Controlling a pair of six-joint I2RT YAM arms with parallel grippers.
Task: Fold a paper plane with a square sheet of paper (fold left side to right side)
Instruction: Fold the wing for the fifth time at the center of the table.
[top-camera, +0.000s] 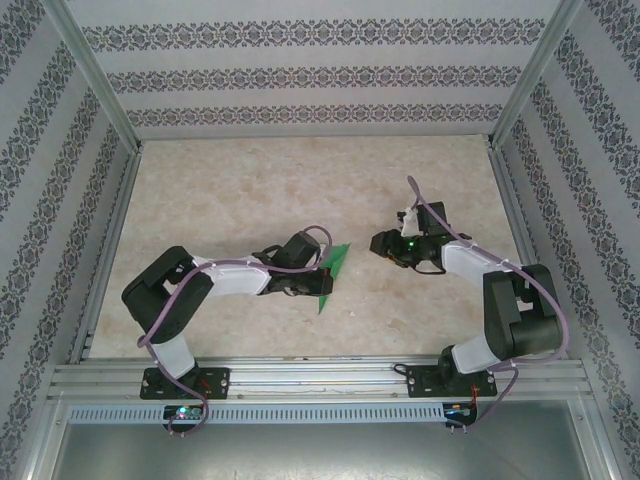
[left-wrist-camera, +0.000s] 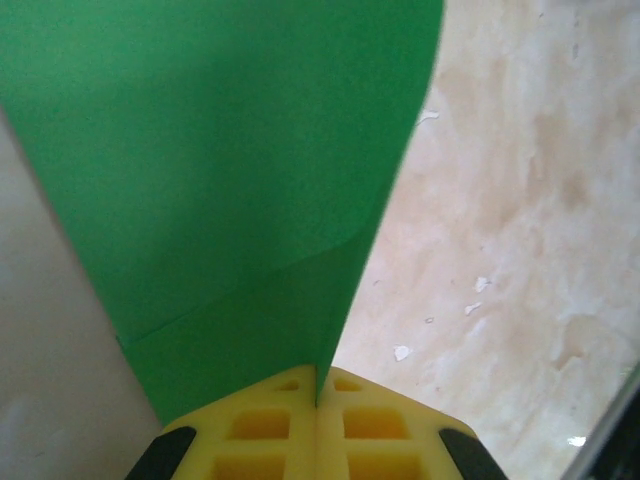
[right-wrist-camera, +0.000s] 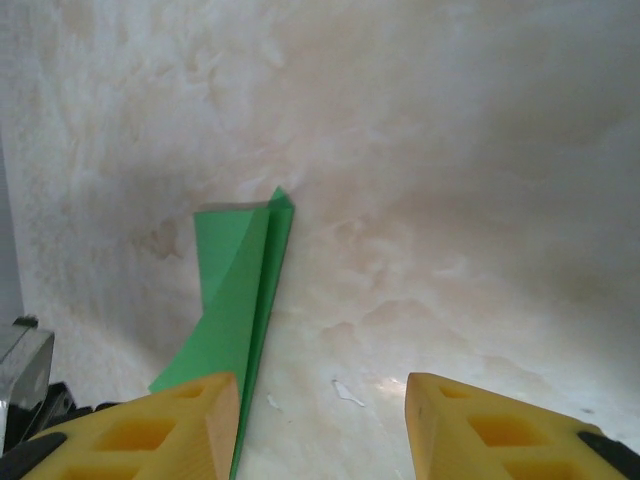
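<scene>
The square sheet of paper is folded into a narrow, pointed, bright green paper plane (top-camera: 334, 268) and lies near the middle of the marble table. My left gripper (top-camera: 318, 274) is shut on it. In the left wrist view the yellow pads (left-wrist-camera: 262, 428) meet with the green paper's (left-wrist-camera: 230, 170) lower edge pinched between them. The paper fans out ahead of the pads with a crease across it. My right gripper (top-camera: 381, 243) stands to the right of the plane, apart from it. Its yellow fingers (right-wrist-camera: 190, 420) are open above bare table, with the plane (right-wrist-camera: 240, 290) beside and behind the left one.
Aluminium rails (top-camera: 300, 378) run along the table's near edge, and an upright frame (top-camera: 100, 90) stands against the patterned walls. Small white flecks (right-wrist-camera: 348, 394) lie on the marble top (top-camera: 300, 190). The far half of the table has open room.
</scene>
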